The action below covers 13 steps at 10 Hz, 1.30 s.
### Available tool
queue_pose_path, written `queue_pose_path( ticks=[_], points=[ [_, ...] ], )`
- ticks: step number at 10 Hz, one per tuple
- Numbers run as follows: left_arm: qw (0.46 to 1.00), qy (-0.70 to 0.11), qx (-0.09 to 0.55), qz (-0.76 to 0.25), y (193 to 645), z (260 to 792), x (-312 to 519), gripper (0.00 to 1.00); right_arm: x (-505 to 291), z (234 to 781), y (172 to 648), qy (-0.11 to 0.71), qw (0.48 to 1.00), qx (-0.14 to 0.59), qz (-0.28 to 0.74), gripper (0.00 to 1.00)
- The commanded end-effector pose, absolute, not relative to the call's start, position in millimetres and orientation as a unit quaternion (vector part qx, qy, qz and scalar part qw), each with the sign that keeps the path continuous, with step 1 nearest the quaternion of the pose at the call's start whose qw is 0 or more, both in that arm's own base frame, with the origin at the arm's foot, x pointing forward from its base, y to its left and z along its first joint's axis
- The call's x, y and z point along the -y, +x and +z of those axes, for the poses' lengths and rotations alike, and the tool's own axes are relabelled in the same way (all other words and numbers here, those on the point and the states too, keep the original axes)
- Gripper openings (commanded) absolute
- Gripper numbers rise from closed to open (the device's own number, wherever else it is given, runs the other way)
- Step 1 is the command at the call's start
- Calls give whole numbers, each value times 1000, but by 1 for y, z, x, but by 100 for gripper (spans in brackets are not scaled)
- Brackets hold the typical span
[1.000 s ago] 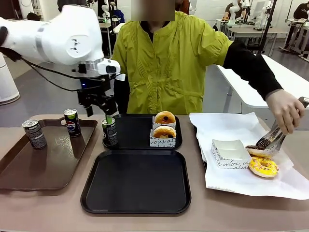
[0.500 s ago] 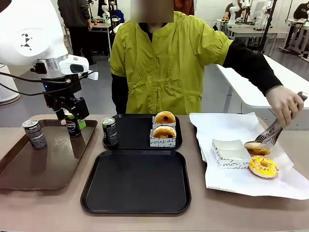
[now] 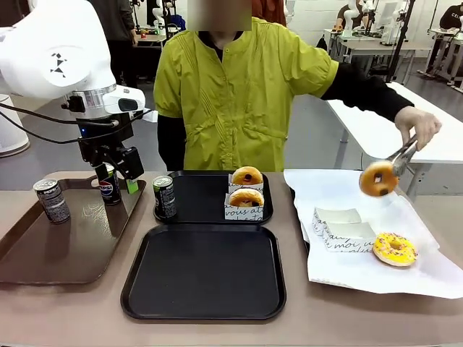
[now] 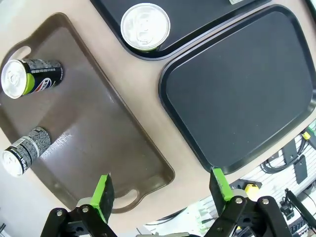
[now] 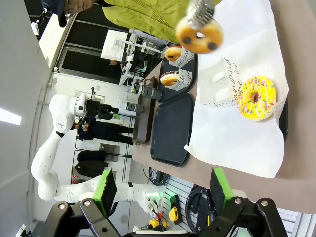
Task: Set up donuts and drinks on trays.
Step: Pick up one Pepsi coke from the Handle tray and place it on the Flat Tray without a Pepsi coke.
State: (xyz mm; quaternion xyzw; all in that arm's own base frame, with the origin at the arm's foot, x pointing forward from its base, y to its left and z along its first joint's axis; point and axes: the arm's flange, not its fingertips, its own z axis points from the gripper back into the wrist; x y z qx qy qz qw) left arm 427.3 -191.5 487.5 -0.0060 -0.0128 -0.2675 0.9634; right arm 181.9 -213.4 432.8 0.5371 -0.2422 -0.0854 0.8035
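Tan table (image 3: 72, 311) holds black trays (image 3: 206, 271); seemingly white tables (image 3: 441, 119) stand behind.

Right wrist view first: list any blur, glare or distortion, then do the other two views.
Right wrist view: the lifted donut and tongs are motion-blurred, and the scene lies sideways. Left wrist view: sharp, but the wide lens bows the black tray edges; a pale sheen streaks the brown tray. Front view: the face is blurred out and the lifted donut motion-blurred, the rest sharp and evenly lit.
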Motion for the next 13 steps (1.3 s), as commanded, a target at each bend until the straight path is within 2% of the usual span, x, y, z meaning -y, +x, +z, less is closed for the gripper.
queue_pose_path(
  ticks=[1, 3, 6, 8, 9, 13],
  points=[
    [964, -4, 11, -266, 428, 492, 192, 100, 214, 433, 183, 542, 798, 250, -79, 100],
    [963, -6, 13, -268, 427, 488, 192, 100, 214, 433, 183, 542, 798, 250, -79, 100],
    [976, -36, 32, -215, 487, 531, 151, 100, 214, 433, 183, 542, 798, 250, -79, 100],
    [984, -58, 31, -168, 481, 543, 92, 100, 214, 433, 183, 542, 798, 250, -79, 100],
    [985, -54, 29, -162, 496, 555, 71, 100, 214, 433, 183, 542, 798, 250, -79, 100],
    [989, -66, 49, -122, 469, 547, -11, 100, 214, 433, 183, 542, 798, 250, -79, 100]
  ],
)
